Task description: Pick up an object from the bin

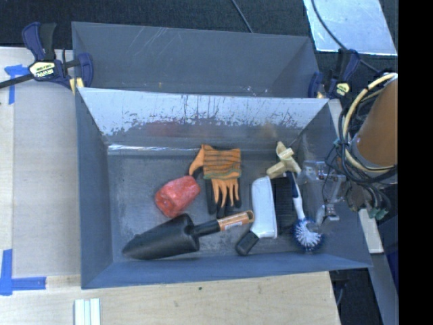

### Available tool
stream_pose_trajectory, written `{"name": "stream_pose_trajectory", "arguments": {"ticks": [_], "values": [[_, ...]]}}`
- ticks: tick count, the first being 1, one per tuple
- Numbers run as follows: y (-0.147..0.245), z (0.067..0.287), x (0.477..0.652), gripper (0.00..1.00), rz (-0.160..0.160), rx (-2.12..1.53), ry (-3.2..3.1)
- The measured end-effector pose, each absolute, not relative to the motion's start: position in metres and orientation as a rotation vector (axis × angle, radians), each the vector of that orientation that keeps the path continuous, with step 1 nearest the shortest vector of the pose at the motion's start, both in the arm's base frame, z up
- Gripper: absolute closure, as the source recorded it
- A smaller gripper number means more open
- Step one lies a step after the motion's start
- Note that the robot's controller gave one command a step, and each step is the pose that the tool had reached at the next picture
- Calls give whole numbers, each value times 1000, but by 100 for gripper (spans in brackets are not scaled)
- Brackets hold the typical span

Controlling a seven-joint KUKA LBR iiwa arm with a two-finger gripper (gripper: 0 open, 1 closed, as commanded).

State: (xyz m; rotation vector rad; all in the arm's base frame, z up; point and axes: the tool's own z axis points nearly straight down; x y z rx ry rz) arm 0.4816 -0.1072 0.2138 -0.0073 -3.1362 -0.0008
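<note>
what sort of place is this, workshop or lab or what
Probably a robot-grasping test lab, not a workshop: a grey metal bin holds unrelated odds, a black scoop, an orange glove and a red lump, and a cabled robot arm reaches in from the right.

A small dish brush (pixel 302 214) lies flat by the right wall of the bin (pixel 93 195), near the front. Its round blue and white head points to the front. Its thin handle points back.
</note>
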Motion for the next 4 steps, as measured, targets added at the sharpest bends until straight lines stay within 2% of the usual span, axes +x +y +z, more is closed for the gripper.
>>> {"name": "stream_pose_trajectory", "arguments": {"ticks": [1, 2, 3, 4], "values": [[-107, 218, 483, 0, 1, 0, -3145], [-36, 107, 499, 0, 3, 309, -3134], [-2, 162, 495, 0, 11, 550, -3111], [30, 102, 511, 0, 0, 900, -3012]]}}
